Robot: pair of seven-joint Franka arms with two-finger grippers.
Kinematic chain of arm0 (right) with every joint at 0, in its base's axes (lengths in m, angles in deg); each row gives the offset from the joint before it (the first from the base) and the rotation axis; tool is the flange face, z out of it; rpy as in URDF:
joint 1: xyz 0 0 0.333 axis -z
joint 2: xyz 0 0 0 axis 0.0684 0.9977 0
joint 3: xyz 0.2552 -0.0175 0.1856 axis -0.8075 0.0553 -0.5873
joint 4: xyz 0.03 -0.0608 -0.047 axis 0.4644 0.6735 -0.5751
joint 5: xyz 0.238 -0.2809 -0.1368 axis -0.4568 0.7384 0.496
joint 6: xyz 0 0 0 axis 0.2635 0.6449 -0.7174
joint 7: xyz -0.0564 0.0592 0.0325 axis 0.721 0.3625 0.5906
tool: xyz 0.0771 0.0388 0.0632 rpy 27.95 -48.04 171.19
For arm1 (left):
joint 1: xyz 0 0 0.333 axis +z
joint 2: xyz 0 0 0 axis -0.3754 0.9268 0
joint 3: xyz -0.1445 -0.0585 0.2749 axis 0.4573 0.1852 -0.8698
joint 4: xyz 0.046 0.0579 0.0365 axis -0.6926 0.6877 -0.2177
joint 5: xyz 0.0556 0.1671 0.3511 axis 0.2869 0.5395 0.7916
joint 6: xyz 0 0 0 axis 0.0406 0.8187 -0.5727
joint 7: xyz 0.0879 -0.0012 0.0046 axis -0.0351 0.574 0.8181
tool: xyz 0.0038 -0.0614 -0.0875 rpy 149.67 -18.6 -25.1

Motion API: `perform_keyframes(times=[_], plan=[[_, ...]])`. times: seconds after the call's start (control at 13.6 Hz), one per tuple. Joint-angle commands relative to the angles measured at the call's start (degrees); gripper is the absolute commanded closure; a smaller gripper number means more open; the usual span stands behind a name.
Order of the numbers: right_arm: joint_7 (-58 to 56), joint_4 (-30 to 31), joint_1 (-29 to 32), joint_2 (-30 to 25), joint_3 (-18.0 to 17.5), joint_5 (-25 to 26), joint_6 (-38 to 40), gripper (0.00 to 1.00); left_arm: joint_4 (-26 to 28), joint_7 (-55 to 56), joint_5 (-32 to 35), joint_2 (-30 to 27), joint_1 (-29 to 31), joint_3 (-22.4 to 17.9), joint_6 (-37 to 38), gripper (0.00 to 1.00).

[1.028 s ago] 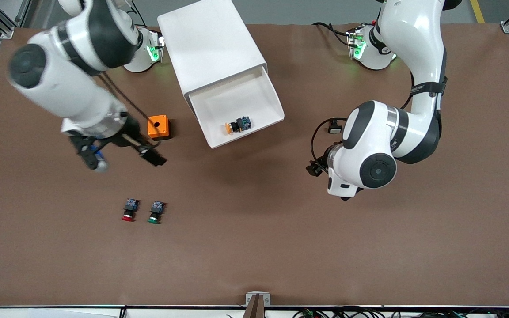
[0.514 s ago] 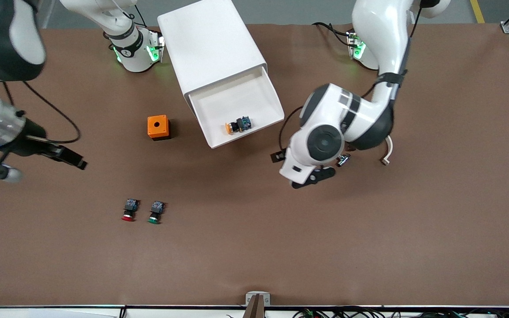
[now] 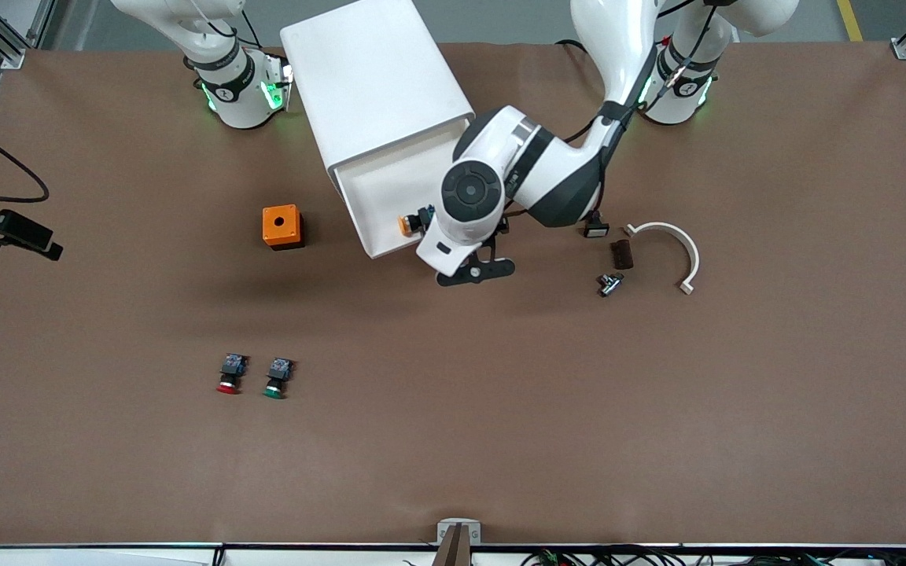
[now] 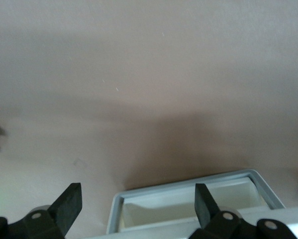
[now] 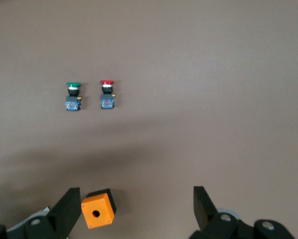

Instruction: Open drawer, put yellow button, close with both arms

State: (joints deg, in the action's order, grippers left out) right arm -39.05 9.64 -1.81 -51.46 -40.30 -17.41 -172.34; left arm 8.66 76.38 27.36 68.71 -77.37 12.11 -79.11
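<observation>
A high front camera faces me across the table (image 3: 453, 440). My left wrist camera looks down past my left gripper (image 4: 138, 203) onto the drawer (image 4: 188, 201). My right wrist camera shares the orange box (image 5: 98, 208) and both buttons with the front view.

Drawer (image 3: 378, 196) pulled out of cabinet (image 3: 374, 82), top open; left arm (image 3: 500, 177) hangs over its front corner, blocking entry there. Orange box (image 3: 281, 226) stands beside drawer toward right arm's end. Red button (image 3: 229, 374) and green button (image 3: 277, 377) nearer camera, bare table (image 3: 579, 432) around them. Curved white piece (image 3: 690, 244) and small parts (image 3: 614, 267) litter left arm's end.
</observation>
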Motion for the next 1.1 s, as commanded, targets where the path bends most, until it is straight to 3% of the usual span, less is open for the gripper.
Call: perform_keyframes(times=[0.0, 0.51, 1.03], plan=[[-0.3, 1.4, 1.0, -0.9, -1.1, 0.8, 0.2, 0.0, 1.1, 3.9, -1.2, -0.6, -3.6, -0.2, -0.6, 0.0], [-0.5, 0.9, 0.5, -0.8, -1.5, 1.2, 0.4, 0.0, 1.8, 8.5, -3.2, 0.1, -4.4, 7.4, -0.5, 0.0], [-0.5, 0.9, 0.8, -0.8, -1.4, 0.8, -0.1, 0.0, 1.8, 8.5, -2.5, 0.6, -4.2, 8.9, -0.5, 0.0]])
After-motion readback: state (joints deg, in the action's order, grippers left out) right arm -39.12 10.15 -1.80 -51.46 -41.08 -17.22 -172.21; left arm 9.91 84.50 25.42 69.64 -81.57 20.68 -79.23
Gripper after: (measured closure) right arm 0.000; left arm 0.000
